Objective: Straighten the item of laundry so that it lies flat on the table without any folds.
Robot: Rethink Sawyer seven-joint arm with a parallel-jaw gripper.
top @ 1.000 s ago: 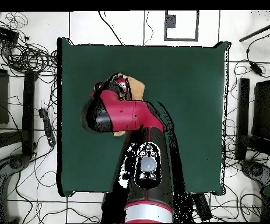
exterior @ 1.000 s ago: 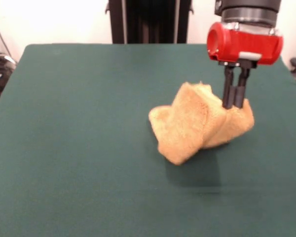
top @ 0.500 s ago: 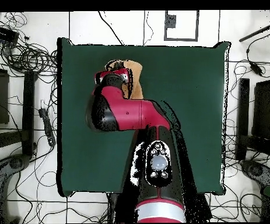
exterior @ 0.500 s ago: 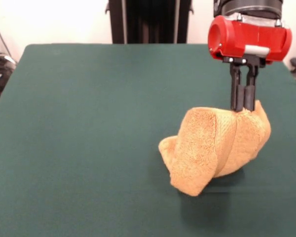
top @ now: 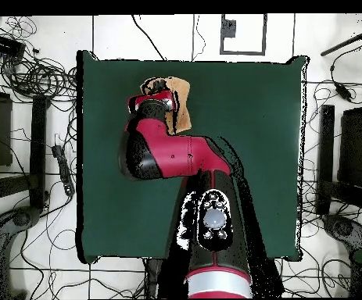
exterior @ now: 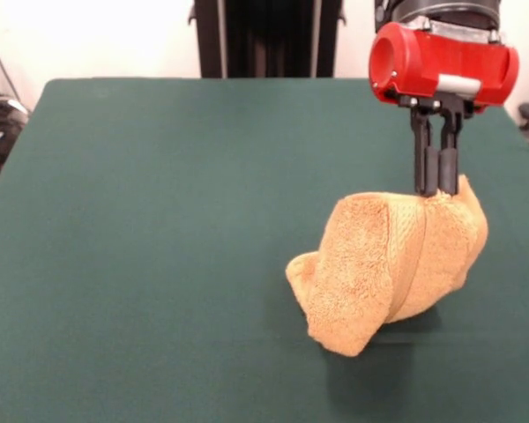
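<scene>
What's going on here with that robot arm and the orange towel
The red and black arm has its gripper shut on the top edge of the golden-orange towel and holds it up, bunched and folded on itself. The towel's lower end hangs close to the dark green table; whether it touches is unclear. The towel is not flat yet, so the straightening remains to be done.

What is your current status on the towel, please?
Tool shut on golden-orange terry-cloth towel, pinching its top edge. Towel hangs bunched and folded, not flat. Dark green felt table shows nothing else in the way.
</scene>
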